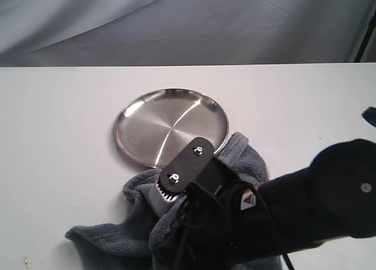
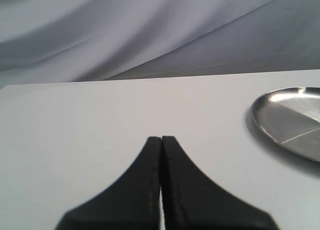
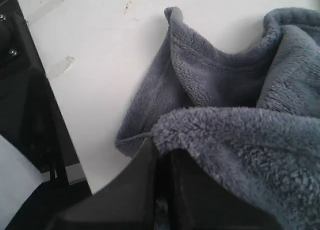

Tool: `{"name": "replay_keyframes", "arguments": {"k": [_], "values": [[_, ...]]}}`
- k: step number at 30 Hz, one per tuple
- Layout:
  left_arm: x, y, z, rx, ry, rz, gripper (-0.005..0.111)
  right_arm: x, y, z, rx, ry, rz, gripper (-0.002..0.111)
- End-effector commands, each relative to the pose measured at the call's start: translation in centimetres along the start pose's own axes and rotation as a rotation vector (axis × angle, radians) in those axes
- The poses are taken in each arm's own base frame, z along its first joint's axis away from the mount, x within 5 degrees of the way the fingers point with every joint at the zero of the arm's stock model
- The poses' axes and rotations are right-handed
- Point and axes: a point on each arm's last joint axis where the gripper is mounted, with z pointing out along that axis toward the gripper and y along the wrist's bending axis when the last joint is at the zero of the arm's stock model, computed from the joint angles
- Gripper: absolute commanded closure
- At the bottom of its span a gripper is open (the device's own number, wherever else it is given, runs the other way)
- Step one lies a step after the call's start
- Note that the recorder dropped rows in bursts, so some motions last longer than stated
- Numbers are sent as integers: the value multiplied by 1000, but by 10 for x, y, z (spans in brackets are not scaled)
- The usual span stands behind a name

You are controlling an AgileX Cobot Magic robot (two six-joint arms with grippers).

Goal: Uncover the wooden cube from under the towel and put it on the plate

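Exterior view. Shows a white table (image 1: 53,141) with the plate (image 1: 150,126) near the middle, lying flat, nothing in it. Just in front of the plate, up against its near rim, the towel (image 1: 111,238), bunched in thick folds. Over the towel, the black right arm (image 1: 317,205), coming in from the lower right and hiding its own fingertips. Behind the table, a grey backdrop cloth (image 1: 176,23). Wooden cube hidden from this side; cannot tell where it sits among the folds.

Left wrist view. Shows the left gripper (image 2: 161,140) with both fingers pressed flat together and nothing between them, hanging above bare table. Well apart from it, part of the plate, cut off by the frame. Same grey cloth behind the far table edge.

Right wrist view. Shows the right gripper (image 3: 164,157) clenched on a fold of the towel. Plush edge caught at the fingertips and draped over them, the rest falling away in a raised ridge down to the table. Beside the cloth, bare table with scraps of tape (image 3: 61,65) near its edge. Cube out of sight here too.
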Motion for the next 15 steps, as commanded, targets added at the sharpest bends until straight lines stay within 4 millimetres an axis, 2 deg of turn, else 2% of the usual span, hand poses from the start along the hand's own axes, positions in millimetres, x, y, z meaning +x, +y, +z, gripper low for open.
{"name": "replay_keyframes", "arguments": {"k": [1,6,11,15], "values": [[1,0,0,0,0,-7,107,-20,8,1,-58,-8,-35,108],[1,0,0,0,0,-7,107,-40,14,1,-103,-15,-49,107],[1,0,0,0,0,-7,107,-40,14,14,-143,85,-52,86],[1,0,0,0,0,-7,107,-42,15,25,-188,167,-80,79]]}}
